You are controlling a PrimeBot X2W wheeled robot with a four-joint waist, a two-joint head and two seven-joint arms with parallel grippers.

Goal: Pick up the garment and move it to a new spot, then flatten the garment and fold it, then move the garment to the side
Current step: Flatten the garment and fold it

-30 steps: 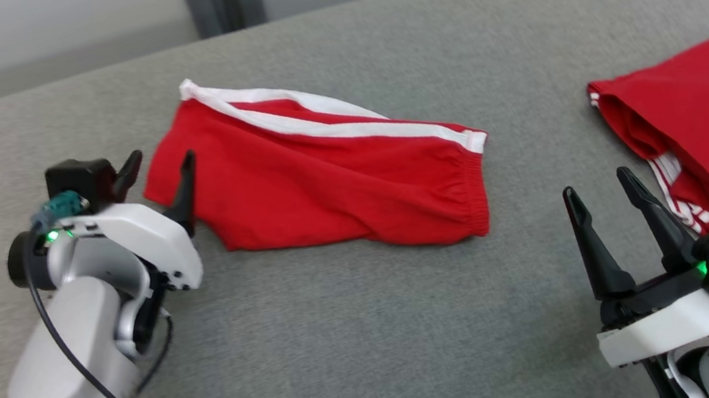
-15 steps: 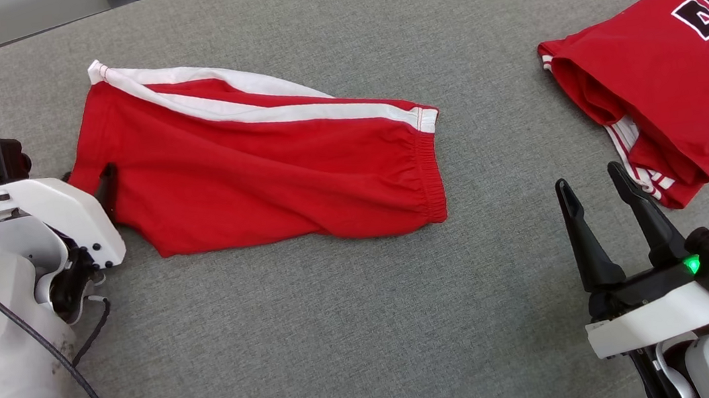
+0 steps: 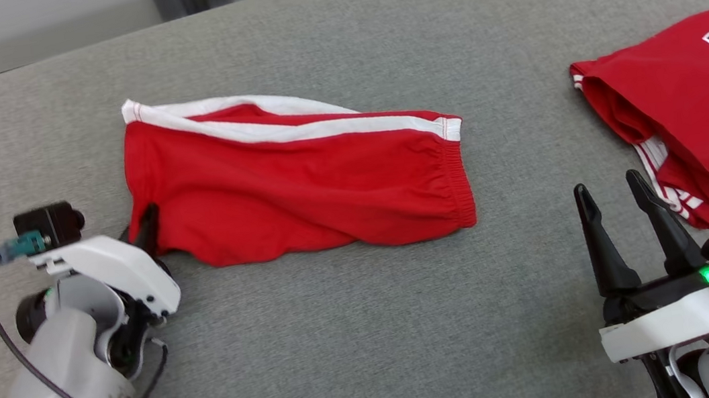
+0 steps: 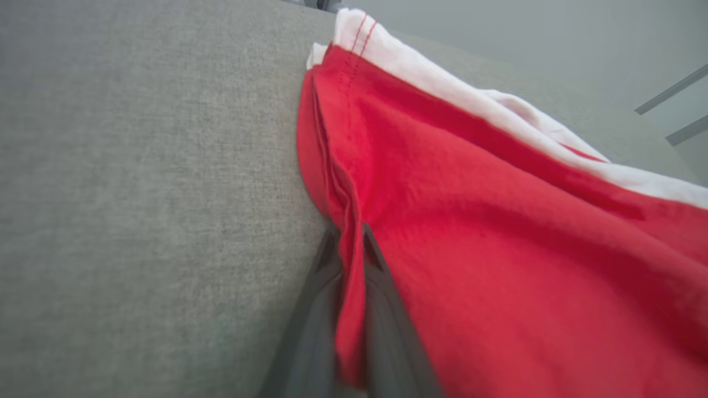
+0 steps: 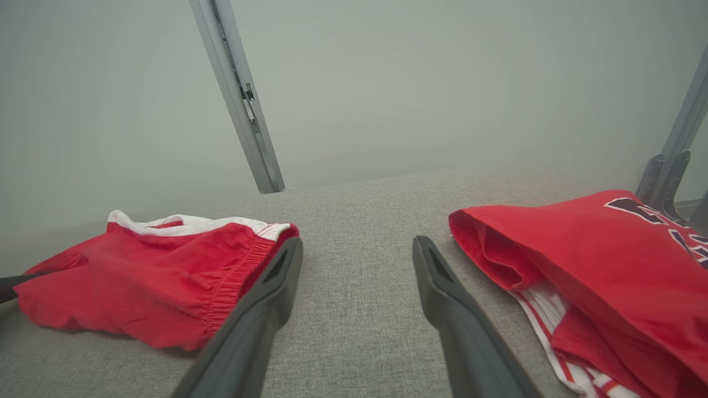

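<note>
Left pincer (image 3: 147, 226): pressed together on the shorts (image 3: 299, 192). You've got it pinching the hem edge at their near-left corner.
Grip detail: in your left wrist view a ridge of red cloth runs up between the two dark fingers (image 4: 312, 309), and the cloth bunches just past the tips.
Right pincer (image 3: 605, 184): spread, with nothing between the fingers. It sits right of the shorts on the robot's side and well apart from them. It's held clear above the surface (image 3: 357, 334).
Shorts: red, lying on the surface with the long axis left to right. The elastic waistband is at the right end and the hem at the left. A white side stripe runs along the far edge. They're mostly flat, with a few diagonal creases across the middle.
Jersey (image 3: 686, 90): red with a black number print, loosely folded. It's right of the shorts and well apart, with bare grey between. Its near corner is just beside the right pincer's outer finger.
Surface: grey woven fabric under the shorts.
Left arm: a pale forearm with a black cable, near-left of the shorts.
Post (image 5: 238, 99): a grey metal upright beyond the shorts, against a pale wall.
</note>
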